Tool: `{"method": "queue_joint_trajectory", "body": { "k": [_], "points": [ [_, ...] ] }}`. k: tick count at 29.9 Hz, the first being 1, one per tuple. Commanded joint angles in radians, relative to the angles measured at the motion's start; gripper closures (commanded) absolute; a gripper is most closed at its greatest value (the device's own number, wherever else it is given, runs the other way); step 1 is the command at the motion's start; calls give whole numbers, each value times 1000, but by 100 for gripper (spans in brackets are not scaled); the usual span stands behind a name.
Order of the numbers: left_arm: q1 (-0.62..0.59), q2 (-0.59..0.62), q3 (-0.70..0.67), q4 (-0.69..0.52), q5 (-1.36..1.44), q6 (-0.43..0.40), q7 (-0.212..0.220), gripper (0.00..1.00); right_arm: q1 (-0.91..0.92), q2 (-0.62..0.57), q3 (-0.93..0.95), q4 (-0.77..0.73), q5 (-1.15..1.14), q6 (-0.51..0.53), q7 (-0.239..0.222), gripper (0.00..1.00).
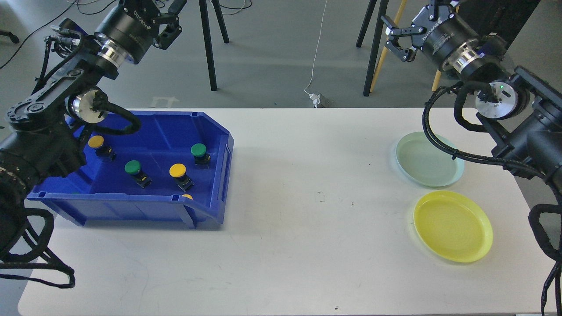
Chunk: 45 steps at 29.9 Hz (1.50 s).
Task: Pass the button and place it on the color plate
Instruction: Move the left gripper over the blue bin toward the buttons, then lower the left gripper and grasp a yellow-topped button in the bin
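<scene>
Several push buttons lie in a blue bin (219, 175) on the left of the table: a yellow button (178, 170), a green button (132, 166), another green button (198, 150) and a yellow button (95, 141) close to my left arm. A further yellow cap (187, 196) peeks over the bin's front wall. On the right lie a pale green plate (428, 164) and a yellow plate (452, 226), both with nothing on them. My left gripper (174, 19) is raised above and behind the bin, open and holding nothing. My right gripper (397, 37) hangs high beyond the plates, open and holding nothing.
The white table (307, 219) runs between the bin and the plates. Black tripod legs (210, 57) and a white cable (314, 66) are on the floor behind the table. My right arm's cables (439, 136) droop over the green plate's far edge.
</scene>
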Motion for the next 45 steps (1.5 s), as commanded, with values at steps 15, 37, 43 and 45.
{"method": "queue_joint_trajectory", "body": {
  "k": [15, 37, 43, 45],
  "points": [
    [-2, -72, -84, 42, -171, 0, 0, 0, -20, 3, 15, -82, -1, 0, 11, 0],
    [-210, 307, 618, -502, 1426, 0, 0, 0, -196, 33, 181, -78, 13, 0, 15, 0],
    [-132, 307, 658, -482, 1533, 0, 0, 1, -199, 32, 175, -81, 13, 0, 14, 0],
    [-127, 300, 657, -470, 1531, 0, 0, 1, -199, 30, 175, -82, 13, 0, 14, 0]
  ]
}}
